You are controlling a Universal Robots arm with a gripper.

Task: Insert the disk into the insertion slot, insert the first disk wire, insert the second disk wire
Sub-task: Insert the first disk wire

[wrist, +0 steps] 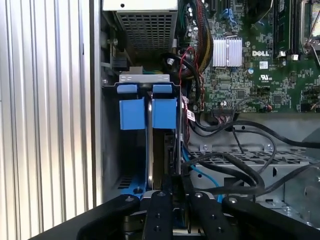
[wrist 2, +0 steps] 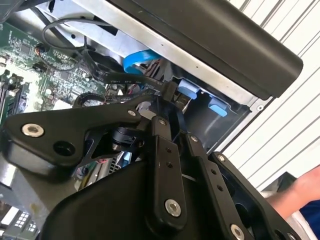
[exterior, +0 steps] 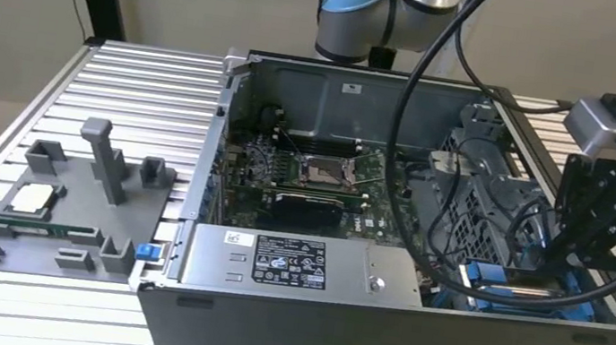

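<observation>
The disk (exterior: 505, 287), in its bright blue frame, sits down in the insertion slot (exterior: 584, 313) at the case corner on the exterior view's right. In the first wrist view the disk's two blue tabs (wrist: 148, 106) stand edge-on between the bay's grey walls (wrist: 111, 131). My black gripper (exterior: 555, 266) reaches down into that corner. Its fingers (wrist 2: 161, 131) are shut on the black plug of a flat black disk wire (wrist 2: 125, 80), right beside the blue tabs (wrist 2: 188, 90). In the first wrist view the gripper (wrist: 171, 182) points along the disk's edge.
Loose black cables (exterior: 436, 227) loop over the bay and the motherboard (exterior: 307, 181). A grey power-supply box (exterior: 277, 263) fills the case front. A grey fixture plate (exterior: 61, 210) lies on the slatted table (exterior: 139, 85). A person's hand (wrist 2: 300, 195) is beside the case.
</observation>
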